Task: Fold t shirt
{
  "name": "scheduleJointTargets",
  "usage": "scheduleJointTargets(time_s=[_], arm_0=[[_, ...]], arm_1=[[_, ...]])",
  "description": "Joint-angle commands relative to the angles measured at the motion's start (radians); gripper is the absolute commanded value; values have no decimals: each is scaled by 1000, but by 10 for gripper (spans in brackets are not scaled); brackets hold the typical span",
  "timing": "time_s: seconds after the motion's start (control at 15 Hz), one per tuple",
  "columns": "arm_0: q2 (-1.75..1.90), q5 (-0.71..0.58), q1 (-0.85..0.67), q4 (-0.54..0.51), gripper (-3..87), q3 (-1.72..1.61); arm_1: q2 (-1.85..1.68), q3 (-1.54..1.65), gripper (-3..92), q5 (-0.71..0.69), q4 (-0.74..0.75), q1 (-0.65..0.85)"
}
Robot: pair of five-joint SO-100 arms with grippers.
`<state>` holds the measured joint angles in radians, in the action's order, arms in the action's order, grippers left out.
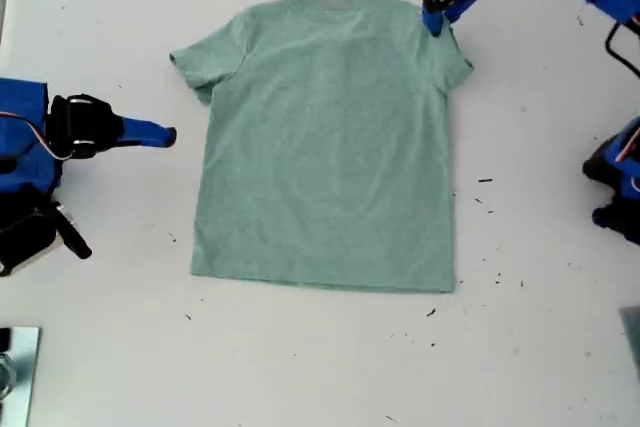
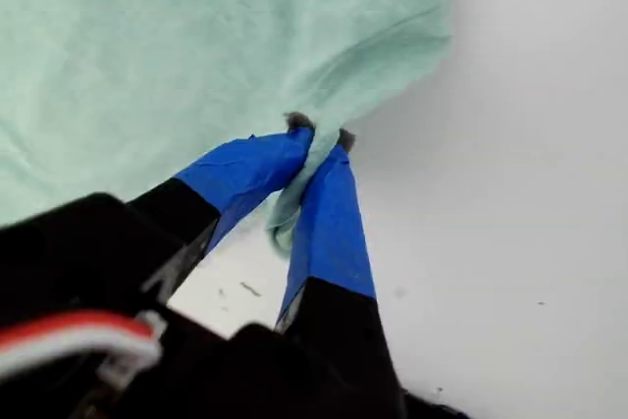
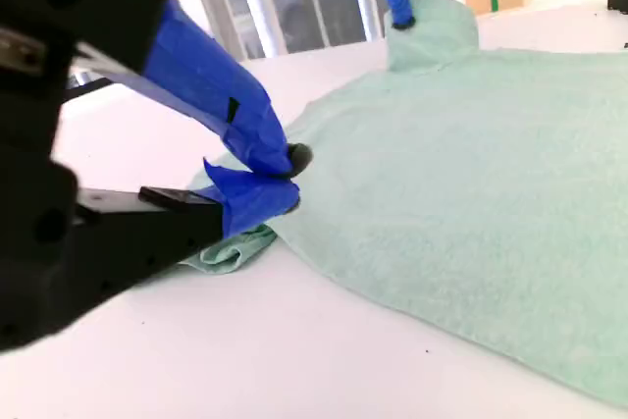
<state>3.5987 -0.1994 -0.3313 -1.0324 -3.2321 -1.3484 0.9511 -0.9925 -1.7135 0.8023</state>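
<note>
Plain t shirt (image 1: 325, 147) — first tool (image 2: 316, 144) pinches sleeve.

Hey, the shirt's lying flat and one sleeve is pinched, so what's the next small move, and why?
Probably open my second gripper and ease it onto the free sleeve of the t shirt. My first gripper pinches the other sleeve, while the second looks closed on nothing, just short of the cloth; folding likely needs both sleeves held.
</note>
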Motion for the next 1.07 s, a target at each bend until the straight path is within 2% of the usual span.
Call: scheduleJointTargets(time_s=[0.0, 0.2, 0.33, 0.4, 0.47, 0.6, 0.73, 0.87, 1.0], arm_0=[[8, -11, 6, 5, -2, -12], [8, -11, -5, 5, -2, -12], [8, -11, -5, 5, -2, -12], [8, -11, -2, 5, -2, -12], [8, -11, 2, 5, -2, -12], [8, -11, -2, 5, -2, -12], [8, -11, -3, 5, -2, -12], [8, -11, -3, 5, -2, -12], [8, -9, -3, 5, -2, -12]], arm_1=[[-74, -8, -19, 55, 104, -74], [37, -26, -19, 164, 402, -230], [195, -64, -10, 225, 568, -279], [279, -81, 238, 219, 584, -273], [290, -87, 316, 216, 555, -273], [126, -87, 235, 196, 471, -284], [-129, -69, 218, 175, 391, -285], [-430, 121, 217, 155, 388, -275], [-719, 503, 214, 97, 327, -201]])
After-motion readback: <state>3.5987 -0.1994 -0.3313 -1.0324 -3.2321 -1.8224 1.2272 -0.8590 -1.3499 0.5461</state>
